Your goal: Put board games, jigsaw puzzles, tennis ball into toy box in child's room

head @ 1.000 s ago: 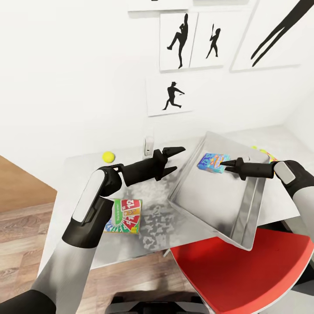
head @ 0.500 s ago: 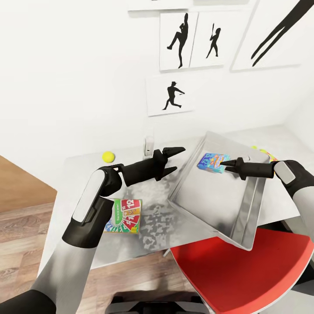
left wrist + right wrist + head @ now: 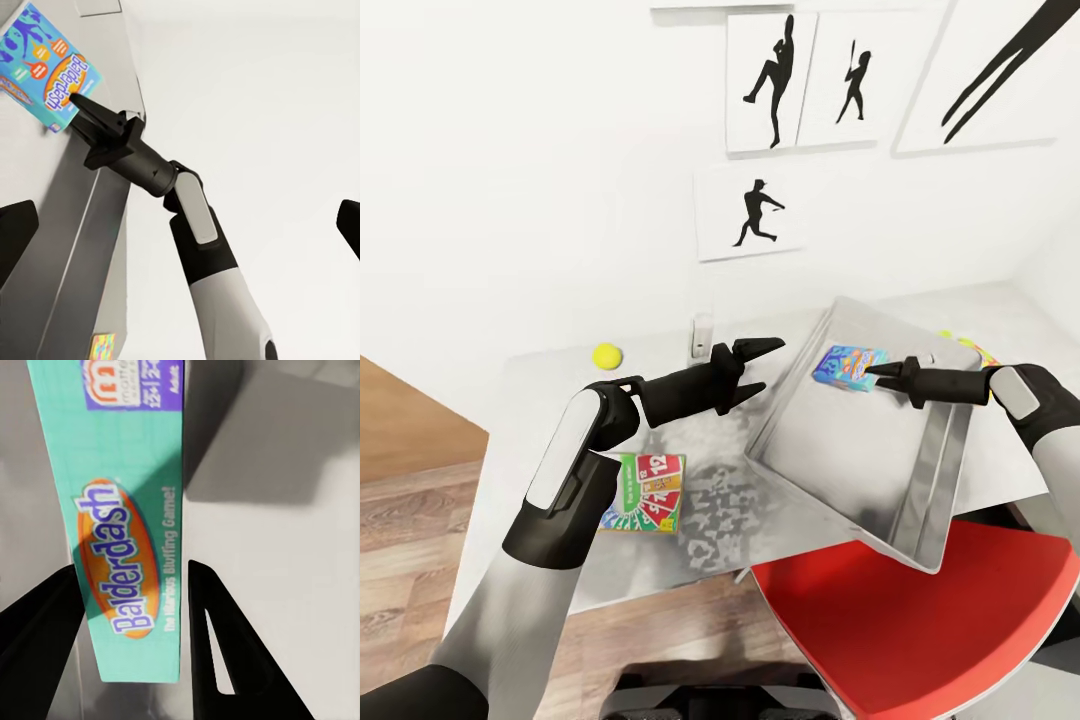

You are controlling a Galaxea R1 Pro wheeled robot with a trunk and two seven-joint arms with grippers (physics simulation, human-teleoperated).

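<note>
From over the robot's shoulders, the blue board game (image 3: 848,366) lies inside the toy box (image 3: 920,500) near its far wall, long axis running across toward the right gripper (image 3: 875,371), whose tips stand open around its near end. The left gripper (image 3: 762,365) hangs spread apart and empty over the table (image 3: 540,400).

Left wrist view: the box slants corner-down.

Right wrist view: both fingers (image 3: 217,660) flank the box's narrow teal edge, lengthwise.
</note>
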